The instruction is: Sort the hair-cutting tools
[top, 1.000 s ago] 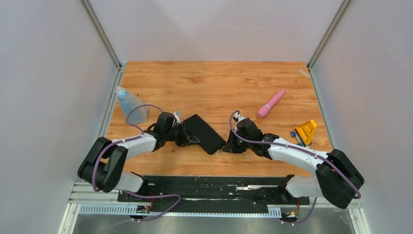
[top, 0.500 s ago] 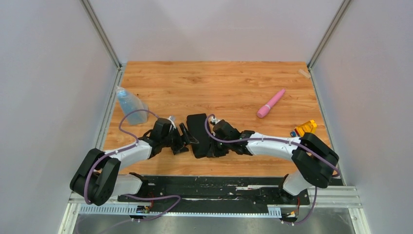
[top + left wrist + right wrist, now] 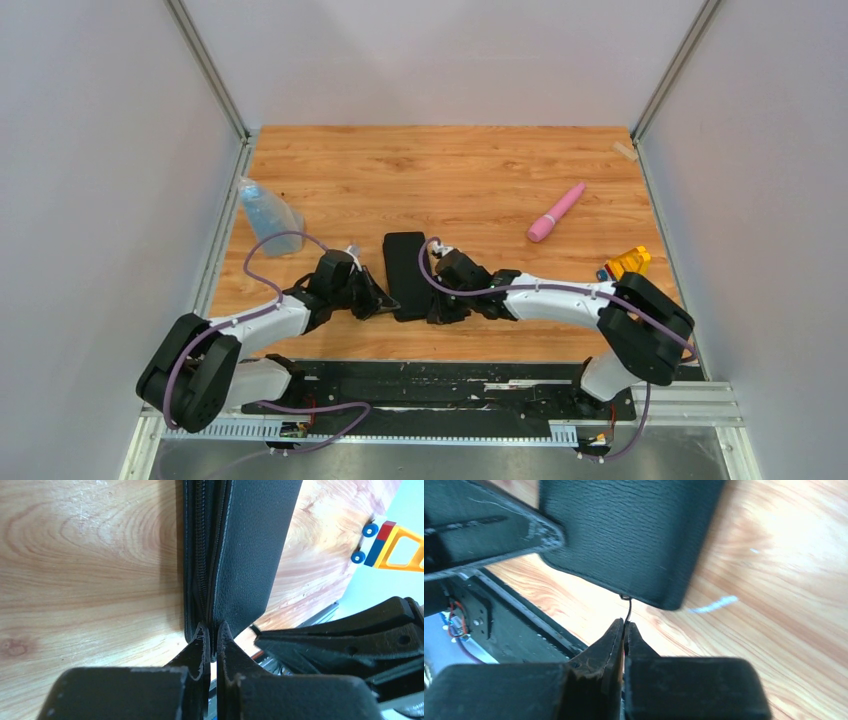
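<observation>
Left fingers [image 3: 215,634] pinch corner seam of black zipped leather case [image 3: 404,270]. Right fingers [image 3: 624,630] clamp its thin wire zip pull [image 3: 628,611]. Case lies zipped between both. Scissors, combs unseen, probably inside. Sorting looks finished.

Black zip case [image 3: 245,555]: closed, contents hidden; top cut off in both wrist views, one edge blurred in the right wrist view.
Zip pull [image 3: 629,609]: lower end hidden between right gripper [image 3: 625,626] fingertips.
Yellow toy [image 3: 397,550]: cut by frame edge.

No writing can be read in any view. The black case [image 3: 405,268], the pink tool [image 3: 556,212] and the blue bottle [image 3: 264,214] carry no legible letters or numbers.
</observation>
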Action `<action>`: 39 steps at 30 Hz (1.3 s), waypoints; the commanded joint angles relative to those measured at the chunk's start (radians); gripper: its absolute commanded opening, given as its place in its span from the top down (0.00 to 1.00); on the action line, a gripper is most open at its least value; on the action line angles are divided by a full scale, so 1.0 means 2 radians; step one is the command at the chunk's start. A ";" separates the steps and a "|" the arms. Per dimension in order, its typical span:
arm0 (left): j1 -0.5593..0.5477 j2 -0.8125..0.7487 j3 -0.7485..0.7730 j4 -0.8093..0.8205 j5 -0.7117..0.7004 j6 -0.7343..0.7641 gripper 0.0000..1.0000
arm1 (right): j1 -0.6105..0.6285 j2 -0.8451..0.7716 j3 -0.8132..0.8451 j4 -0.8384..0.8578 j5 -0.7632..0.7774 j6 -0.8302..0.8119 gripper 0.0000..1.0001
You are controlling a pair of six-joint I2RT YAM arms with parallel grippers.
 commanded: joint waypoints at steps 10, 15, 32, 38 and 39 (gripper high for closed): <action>0.032 0.005 0.016 -0.047 -0.001 0.050 1.00 | -0.121 -0.162 -0.125 -0.056 0.039 -0.033 0.91; 0.032 0.036 0.048 -0.059 0.012 0.090 0.99 | -0.124 -0.185 -0.107 -0.049 0.052 -0.053 0.49; 0.004 -0.100 0.184 -0.276 -0.173 0.251 0.00 | -0.144 -0.440 -0.087 -0.150 0.347 -0.120 0.00; 0.005 -0.234 0.245 -0.369 -0.318 0.304 0.00 | -0.145 -0.519 -0.064 -0.166 0.412 -0.170 0.00; 0.005 -0.255 0.250 -0.375 -0.331 0.313 0.00 | -0.145 -0.527 -0.060 -0.167 0.418 -0.179 0.00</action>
